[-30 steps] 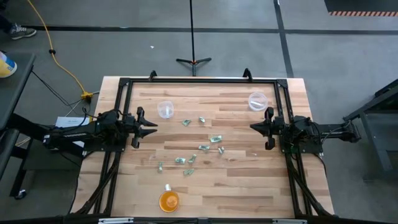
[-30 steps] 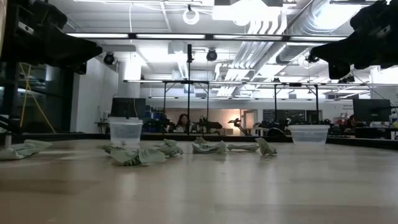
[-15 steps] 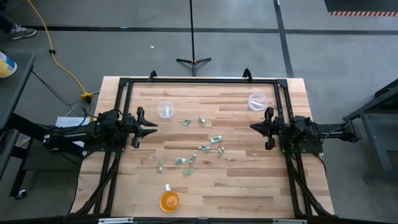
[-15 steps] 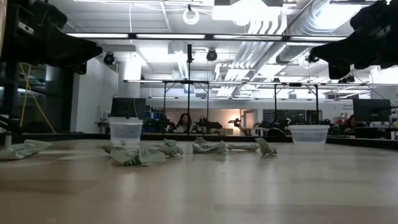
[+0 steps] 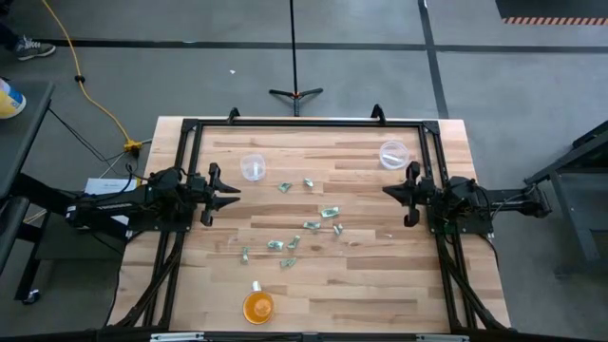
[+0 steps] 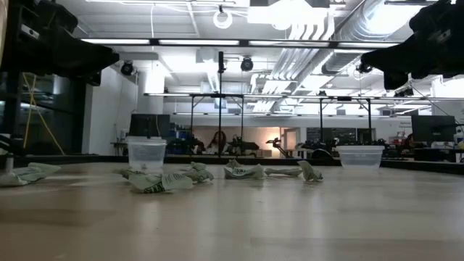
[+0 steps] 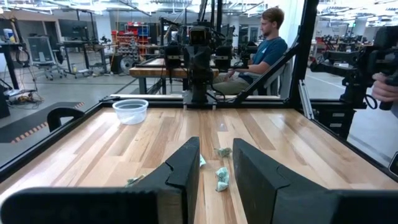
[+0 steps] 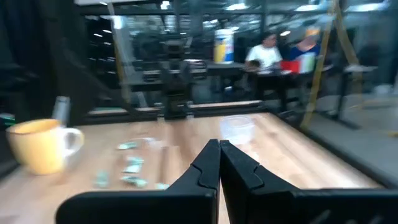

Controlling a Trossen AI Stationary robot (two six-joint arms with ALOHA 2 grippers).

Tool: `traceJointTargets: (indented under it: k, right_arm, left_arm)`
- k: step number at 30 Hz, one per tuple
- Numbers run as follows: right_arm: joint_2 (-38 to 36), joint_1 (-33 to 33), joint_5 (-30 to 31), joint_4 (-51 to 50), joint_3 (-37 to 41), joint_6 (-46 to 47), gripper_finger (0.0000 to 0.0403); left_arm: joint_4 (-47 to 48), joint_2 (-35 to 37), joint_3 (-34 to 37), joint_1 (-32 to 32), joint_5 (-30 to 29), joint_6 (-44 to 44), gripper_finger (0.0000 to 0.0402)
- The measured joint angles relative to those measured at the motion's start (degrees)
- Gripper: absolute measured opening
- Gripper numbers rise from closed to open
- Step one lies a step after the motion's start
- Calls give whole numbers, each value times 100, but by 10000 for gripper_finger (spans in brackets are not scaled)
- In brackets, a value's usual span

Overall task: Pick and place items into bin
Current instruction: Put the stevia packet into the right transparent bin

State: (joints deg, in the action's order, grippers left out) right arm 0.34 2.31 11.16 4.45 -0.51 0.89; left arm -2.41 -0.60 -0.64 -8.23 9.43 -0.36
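Note:
Several tiny pale-green and silvery items (image 5: 312,225) lie scattered on the wooden table's middle; the low view shows them as crumpled wrappers (image 6: 156,183). My left gripper (image 5: 236,195) hovers open at the table's left side, pointing right toward the items (image 7: 222,177). My right gripper (image 5: 386,193) hovers shut at the right side, pointing left, with the items (image 8: 132,167) ahead of it. Neither gripper touches anything. Both arms show high above the table in the low view.
One clear cup (image 5: 252,167) stands far-left of the items, another (image 5: 393,153) at the far right near my right arm. An orange handled cup (image 5: 258,306) stands by the near edge. A black frame (image 5: 304,123) borders the table. People sit in the room beyond.

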Motion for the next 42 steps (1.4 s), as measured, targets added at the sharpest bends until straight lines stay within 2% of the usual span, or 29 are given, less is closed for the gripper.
traceJointTargets:
  k: [6, 9, 11, 15, 19, 23, 30, 35, 38, 42]
  right_arm:
    - [2, -2, 222, -76, 2, 301, 1]
    - [101, -2, 329, 24, 1, 430, 14]
    - [308, -4, 333, 54, 1, 678, 37]
    - [966, -76, 780, 489, 0, 371, 113]
    - [1798, -210, 408, 1463, -103, -8, 183]
    - [2828, -310, 262, 1619, -575, -331, 219]
    - [4821, -476, -327, 1639, -1524, -857, 219]
    - [6089, -546, -885, 1118, -2365, -1457, 211]
    - [6773, -544, -912, 694, -2805, -1787, 212]
    - [7552, -544, -623, 411, -3275, -1893, 212]
  left_arm:
    - [43, -2, 0, 0, -3, -7, 132]
    - [-11, -2, 0, 0, -219, 9, 130]
    - [-28, -1, 0, 0, -475, 13, 128]
    - [-31, -2, -1, 0, -945, 14, 127]
    - [-31, -2, -2, 0, -1273, 9, 126]
    - [-29, -2, -2, 0, -1410, 9, 127]
    - [-26, 0, -2, 0, -1466, 9, 126]
    - [-26, 0, -2, 0, -1497, 7, 126]
    - [-44, 0, -2, 0, -1509, 7, 127]
    - [-63, -2, -2, 0, -1514, 7, 126]
